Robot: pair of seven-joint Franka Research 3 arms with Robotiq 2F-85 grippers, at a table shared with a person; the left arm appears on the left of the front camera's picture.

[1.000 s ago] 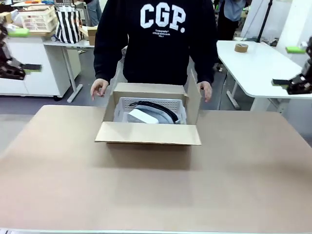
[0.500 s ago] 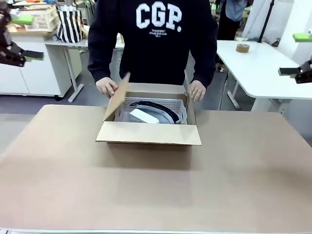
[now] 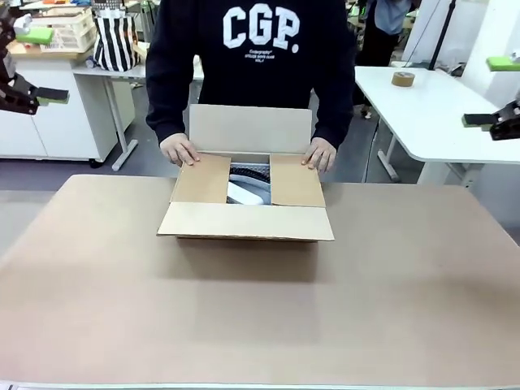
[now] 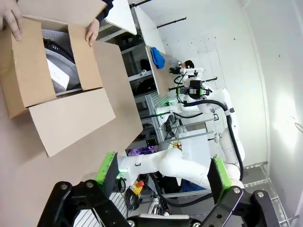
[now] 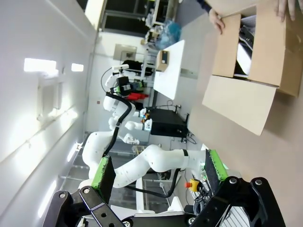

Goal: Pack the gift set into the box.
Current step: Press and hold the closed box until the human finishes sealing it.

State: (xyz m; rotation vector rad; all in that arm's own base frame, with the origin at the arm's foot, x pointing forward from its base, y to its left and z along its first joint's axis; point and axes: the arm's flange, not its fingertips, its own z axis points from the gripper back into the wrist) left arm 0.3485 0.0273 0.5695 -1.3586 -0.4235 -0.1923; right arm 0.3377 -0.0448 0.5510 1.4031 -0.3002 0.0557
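Sitting between the hands: the box (image 3: 244,221) rests on the worktop (image 3: 260,325), lower than the left hand (image 3: 47,65) and the right hand (image 3: 491,91) and well apart from both.
Left hand: up high, out beyond the worktop's left edge, with its fingers spread wide and nothing between them. In its wrist view the left hand (image 4: 163,170) has its green pads far apart, and the box (image 4: 71,118) lies well beyond them.
Right hand: up high past the worktop's right edge, also spread wide and empty. In its wrist view the right hand (image 5: 159,171) is far from the box (image 5: 239,101).
Box flaps: the flap nearest the hands is folded outward. The far flap stands upright. The two side flaps are folded inward, nearly flat, with a gap between them.
Gift set: the gift set (image 3: 244,193) is inside the box, seen through that gap as a white curved piece with a dark part behind it. It is well away from either hand.
Person's hands: one of the person's hands (image 3: 180,150) rests on each side flap, at the far corners.
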